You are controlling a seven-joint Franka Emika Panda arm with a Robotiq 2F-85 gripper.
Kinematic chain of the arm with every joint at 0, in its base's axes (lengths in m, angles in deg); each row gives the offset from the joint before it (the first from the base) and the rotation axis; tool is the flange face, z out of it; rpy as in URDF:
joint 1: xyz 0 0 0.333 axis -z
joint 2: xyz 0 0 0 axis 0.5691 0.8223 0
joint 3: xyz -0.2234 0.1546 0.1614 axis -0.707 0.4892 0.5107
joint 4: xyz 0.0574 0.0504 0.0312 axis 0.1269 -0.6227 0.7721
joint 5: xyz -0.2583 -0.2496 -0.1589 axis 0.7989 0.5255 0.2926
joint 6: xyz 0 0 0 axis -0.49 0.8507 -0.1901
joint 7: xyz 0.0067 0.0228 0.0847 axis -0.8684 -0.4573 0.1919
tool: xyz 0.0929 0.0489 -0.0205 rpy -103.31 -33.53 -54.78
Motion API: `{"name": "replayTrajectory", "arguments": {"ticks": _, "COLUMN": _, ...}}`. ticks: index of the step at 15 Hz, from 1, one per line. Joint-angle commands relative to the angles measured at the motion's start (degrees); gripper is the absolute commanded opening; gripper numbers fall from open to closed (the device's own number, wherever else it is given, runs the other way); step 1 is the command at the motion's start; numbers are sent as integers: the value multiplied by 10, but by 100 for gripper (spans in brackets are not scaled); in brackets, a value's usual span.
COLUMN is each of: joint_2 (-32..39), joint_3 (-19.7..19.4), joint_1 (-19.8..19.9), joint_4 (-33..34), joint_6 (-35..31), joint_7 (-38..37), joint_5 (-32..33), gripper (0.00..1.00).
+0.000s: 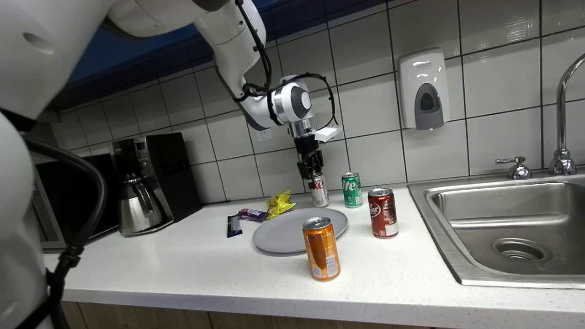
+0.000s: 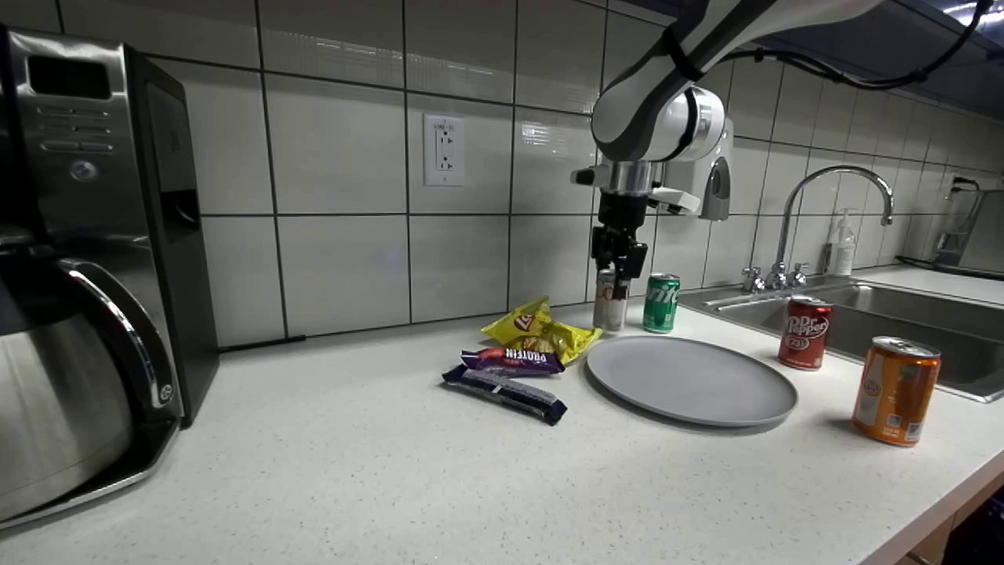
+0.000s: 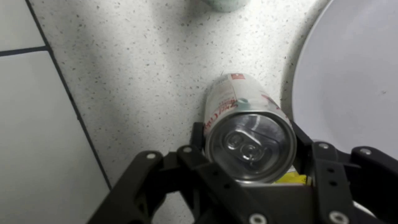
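Gripper point(image 3: 248, 135) is clamped on a silver can point(image 3: 245, 96) with red lettering; its fingers point(image 3: 197, 135) bear on 2 opposite sides near the can's top. The silver can stands upright on the white speckled surface point(image 1: 192, 265), close to the tiled wall point(image 2: 337, 275), with its pull-tab lid point(image 3: 252, 154) facing up. In both exterior views the fingers cover part of its upper portion. A gray plate point(image 1: 285, 230) lies flat just beside the silver can, on the side away from the wall. 3 other cans stand upright: a green can point(image 2: 661, 304), near the silver can but apart from it; a red can point(image 2: 805, 333) marked Dr Pepper, between the plate and the sink point(image 1: 442, 233); and an orange can point(image 1: 322, 250), closest to the front edge. A yellow packet point(image 2: 541, 333), crumpled, lies just beside the plate; near it lie 2 wrapped bars, a purple bar point(image 2: 510, 362) and a dark bar point(image 2: 502, 392). A coffee maker point(image 1: 171, 173) with a steel carafe point(image 1: 137, 212) stands well apart from the gripper. A soap dispenser point(image 1: 422, 77) is mounted on the wall near the sink, where a chrome faucet point(image 1: 562, 162) rises at the rear.
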Motion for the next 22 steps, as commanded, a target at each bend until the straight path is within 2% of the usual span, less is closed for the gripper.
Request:
{"name": "replayTrajectory", "arguments": {"ticks": 1, "joint_2": -38, "joint_3": 2, "joint_1": 0, "joint_4": -37, "joint_6": -19, "joint_7": 9, "joint_5": 2, "gripper": 39}}
{"name": "replayTrajectory", "arguments": {"ticks": 10, "joint_2": -77, "joint_3": 7, "joint_1": -8, "joint_4": -90, "joint_6": -51, "joint_7": 13, "joint_5": 3, "gripper": 39}}
{"name": "replayTrajectory", "arguments": {"ticks": 22, "joint_2": -146, "joint_3": 19, "joint_1": -19, "joint_4": -197, "joint_6": -90, "joint_7": 20, "joint_5": 0, "gripper": 39}}
